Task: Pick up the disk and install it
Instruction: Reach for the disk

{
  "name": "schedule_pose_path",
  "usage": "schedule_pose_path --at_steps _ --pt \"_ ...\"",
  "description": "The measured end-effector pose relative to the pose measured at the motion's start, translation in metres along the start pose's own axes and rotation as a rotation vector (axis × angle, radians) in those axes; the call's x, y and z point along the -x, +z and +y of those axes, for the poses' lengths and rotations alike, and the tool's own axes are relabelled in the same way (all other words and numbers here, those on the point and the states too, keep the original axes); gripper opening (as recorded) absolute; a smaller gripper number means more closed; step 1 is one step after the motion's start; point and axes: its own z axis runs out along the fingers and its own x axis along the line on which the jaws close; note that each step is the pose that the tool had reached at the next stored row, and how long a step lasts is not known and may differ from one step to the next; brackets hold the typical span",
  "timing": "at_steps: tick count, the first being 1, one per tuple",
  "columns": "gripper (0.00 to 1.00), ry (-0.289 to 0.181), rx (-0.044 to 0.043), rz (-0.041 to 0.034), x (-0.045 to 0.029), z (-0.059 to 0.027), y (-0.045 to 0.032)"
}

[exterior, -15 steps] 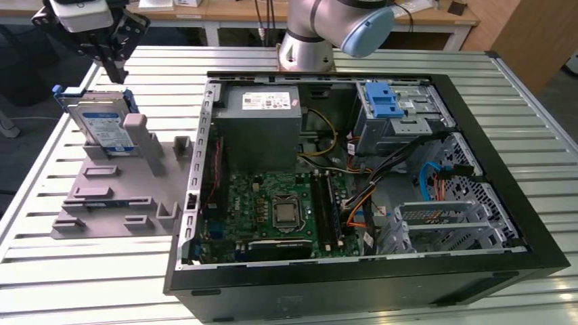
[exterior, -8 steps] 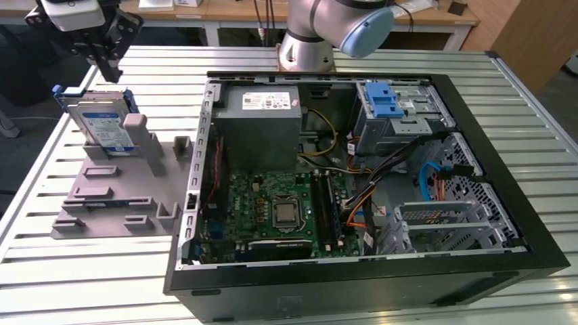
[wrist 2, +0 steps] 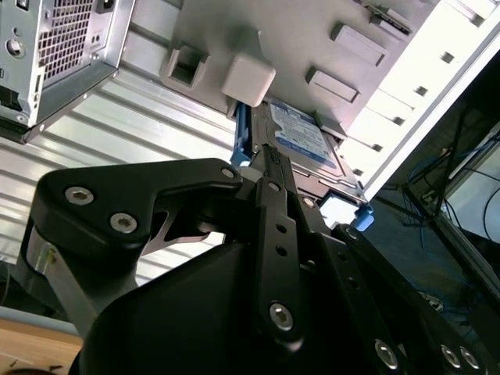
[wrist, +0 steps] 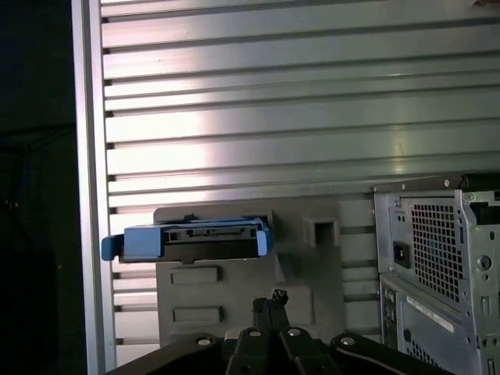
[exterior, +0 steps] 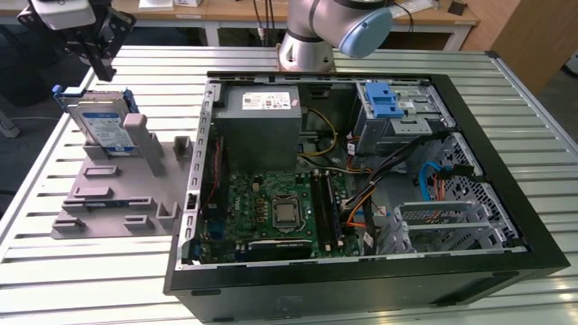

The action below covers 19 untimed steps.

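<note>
A slatted metal table (exterior: 91, 284) carries an open computer case (exterior: 361, 288) lying on its side. To the exterior view's left of the case sits a grey holder (exterior: 108, 203), just beside it. Wooden benches run along the back of the room.

The disk (exterior: 101, 125) stands on edge in the holder, at the end farthest from the camera. Its label faces out and its blue rails show on both sides. In the first wrist view the disk (wrist: 191, 241) appears edge-on, blue rails framing its dark end, seated on the holder. In the second wrist view its label face (wrist 2: 301, 141) shows beyond the gripper, leaning against a grey post.

The gripper (exterior: 105, 71) hangs above the far top corner of the disk, near it but not touching. Its fingers (wrist: 268, 306) look pressed together and hold nothing. In the second wrist view they read as a single dark bar with its tip (wrist 2: 262, 164) pointing at the disk.

Judged from this, the task is at its very start. The disk has not been grasped or lifted. Inside the case, the drive cage (exterior: 411, 118) with its blue latch sits at the far corner, well apart from the disk. No disk with blue rails shows in it. Both the pick-up and the install remain to be done.
</note>
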Motion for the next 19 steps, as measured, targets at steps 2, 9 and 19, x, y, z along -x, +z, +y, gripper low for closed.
schedule_pose_path --at_steps 2,9,19 --pt "0.11 0.0 0.0 0.0 -0.0022 0.001 0.0002" --pt "0.11 0.0 0.0 -0.0002 -0.0105 0.0034 0.0011" --pt "0.11 0.0 0.0 -0.0002 -0.022 0.0073 0.0023"
